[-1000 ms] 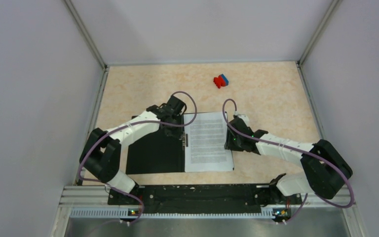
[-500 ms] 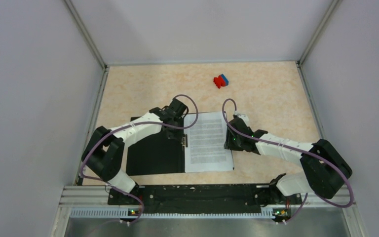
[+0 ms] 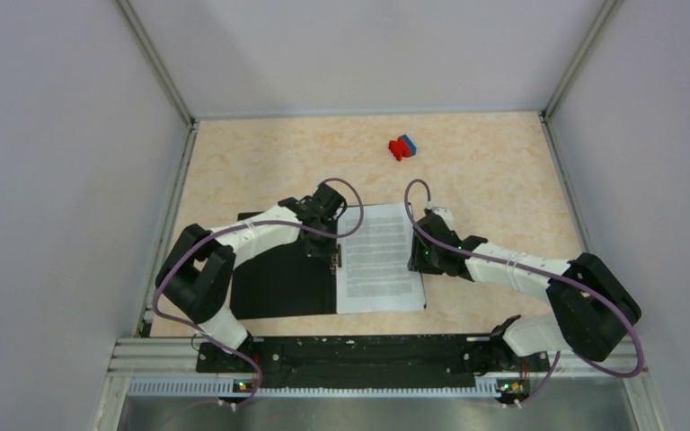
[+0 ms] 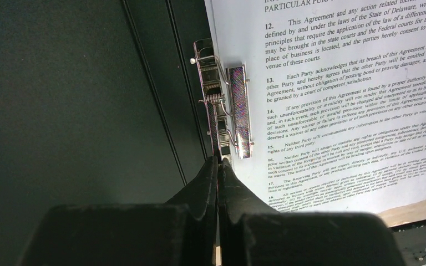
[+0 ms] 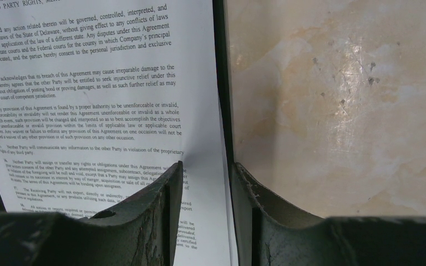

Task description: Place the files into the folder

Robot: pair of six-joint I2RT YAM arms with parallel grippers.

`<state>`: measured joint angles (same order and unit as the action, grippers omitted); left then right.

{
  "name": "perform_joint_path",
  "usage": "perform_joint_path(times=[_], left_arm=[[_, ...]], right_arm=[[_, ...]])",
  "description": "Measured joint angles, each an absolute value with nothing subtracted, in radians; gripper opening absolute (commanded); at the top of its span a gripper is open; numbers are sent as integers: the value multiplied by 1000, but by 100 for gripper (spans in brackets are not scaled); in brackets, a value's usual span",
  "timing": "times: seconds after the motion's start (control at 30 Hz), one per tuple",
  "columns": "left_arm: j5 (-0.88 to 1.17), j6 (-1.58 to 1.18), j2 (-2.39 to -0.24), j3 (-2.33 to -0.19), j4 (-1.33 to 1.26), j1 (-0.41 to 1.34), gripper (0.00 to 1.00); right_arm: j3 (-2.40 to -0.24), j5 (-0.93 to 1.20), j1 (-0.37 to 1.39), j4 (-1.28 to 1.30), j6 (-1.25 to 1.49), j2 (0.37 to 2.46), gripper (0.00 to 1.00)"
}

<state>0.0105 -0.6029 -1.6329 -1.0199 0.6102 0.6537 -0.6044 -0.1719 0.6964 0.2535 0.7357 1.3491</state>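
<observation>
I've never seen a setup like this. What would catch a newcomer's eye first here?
The white printed files lie on the right half of an open black folder in the middle of the table. The left tool is pinched shut at the folder's shiny metal clip, while the right tool straddles the sheets' right edge, jaws apart. Farther back sits a small red-and-blue object.

On the files (image 4: 338,83), numbered clauses 12 to 18: "This Agreement", "laws of the State of Delaware", "injunctive relief"
</observation>
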Motion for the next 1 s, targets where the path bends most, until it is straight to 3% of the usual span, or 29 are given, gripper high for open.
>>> perform_joint_path(times=[1.0], left_arm=[[-41,-615,-1706,-1047,622,691,1]], right_arm=[[-604,-172,696,253,736,1349,38]])
